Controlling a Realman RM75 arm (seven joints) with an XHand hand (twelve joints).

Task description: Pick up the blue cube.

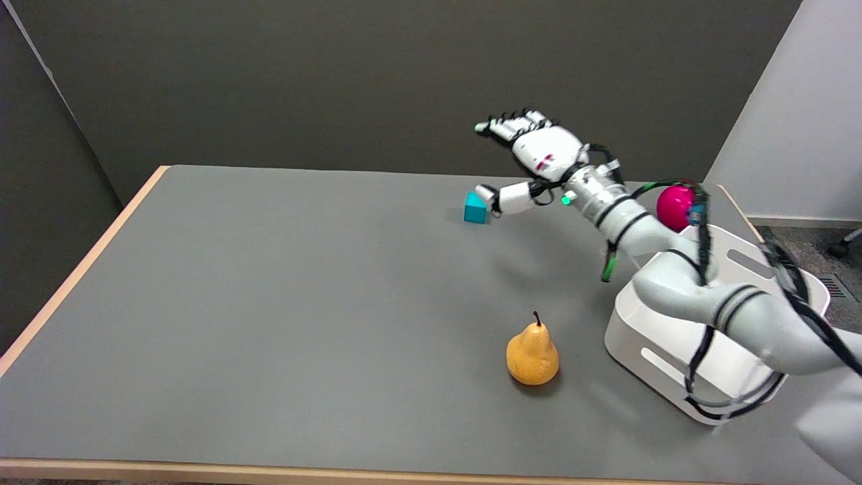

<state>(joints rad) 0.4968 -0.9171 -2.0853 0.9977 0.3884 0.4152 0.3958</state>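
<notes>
The right hand (535,151) is open and holds nothing, its fingers stretched out above the far part of the table while its thumb tip reaches down beside the blue cube (475,208); whether thumb and cube touch cannot be made out. A pink ball (675,206) is partly hidden behind the arm, which also covers much of the white bin (680,350). The grey table (269,303) has a pale wooden edge, a yellow pear (532,356) stands near the front, and dark grey walls rise behind.
</notes>
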